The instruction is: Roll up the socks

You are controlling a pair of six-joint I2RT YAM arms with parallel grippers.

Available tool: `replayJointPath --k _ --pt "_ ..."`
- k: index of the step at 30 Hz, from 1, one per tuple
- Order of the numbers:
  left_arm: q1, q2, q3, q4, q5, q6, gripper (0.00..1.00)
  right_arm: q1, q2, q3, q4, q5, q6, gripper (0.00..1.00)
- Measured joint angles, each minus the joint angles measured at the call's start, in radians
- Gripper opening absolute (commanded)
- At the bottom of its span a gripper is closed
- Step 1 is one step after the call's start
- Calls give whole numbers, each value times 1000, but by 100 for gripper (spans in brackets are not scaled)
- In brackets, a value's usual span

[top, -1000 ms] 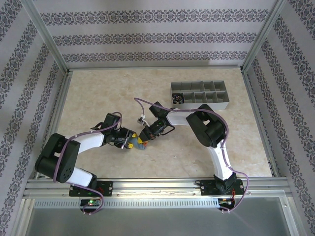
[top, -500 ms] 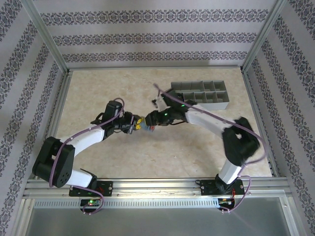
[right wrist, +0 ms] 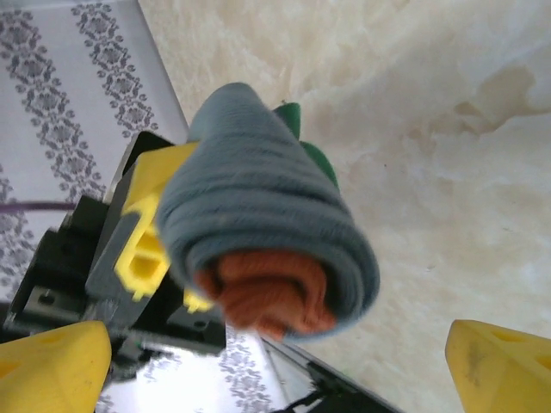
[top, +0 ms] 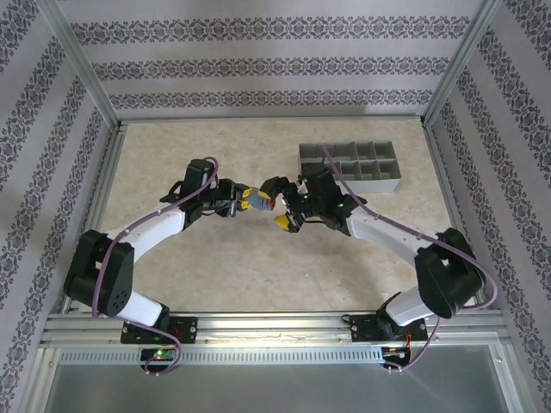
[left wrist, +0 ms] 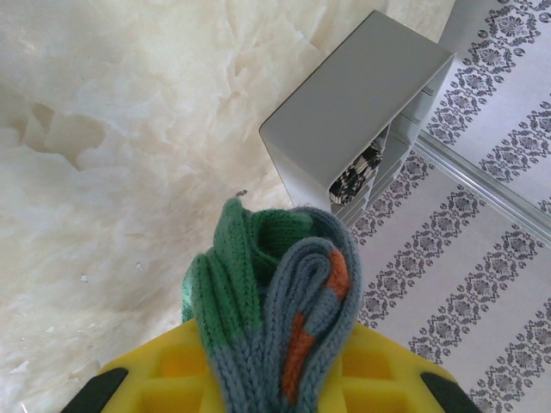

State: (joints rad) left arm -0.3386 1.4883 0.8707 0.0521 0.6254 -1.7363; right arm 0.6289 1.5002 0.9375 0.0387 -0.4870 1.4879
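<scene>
1. Left gripper (top: pixel 242 200) is clenched on the grey-blue sock (left wrist: pixel 275 318), which is rolled up and held off the table (top: pixel 172 155), near its middle.
2. The roll has orange cuff at its core, grey-blue wrap around it and green toe at the back.
3. Right gripper (top: pixel 277 205) is released, fingers spread wide, facing the roll's end.
4. Black striped sock (left wrist: pixel 355 178) sits in a near-left compartment of the grey tray (top: pixel 379 183), far right.
</scene>
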Motion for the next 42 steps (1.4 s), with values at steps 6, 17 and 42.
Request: replayJointPath --k 6,17,42 --pt "0 4 13 0 8 -24 0 11 96 0 188 1 192 96" --pt "0 4 13 0 18 -50 0 8 182 0 375 -1 322 66" --pt "0 4 12 -29 24 -53 0 -23 187 13 316 -66 206 65"
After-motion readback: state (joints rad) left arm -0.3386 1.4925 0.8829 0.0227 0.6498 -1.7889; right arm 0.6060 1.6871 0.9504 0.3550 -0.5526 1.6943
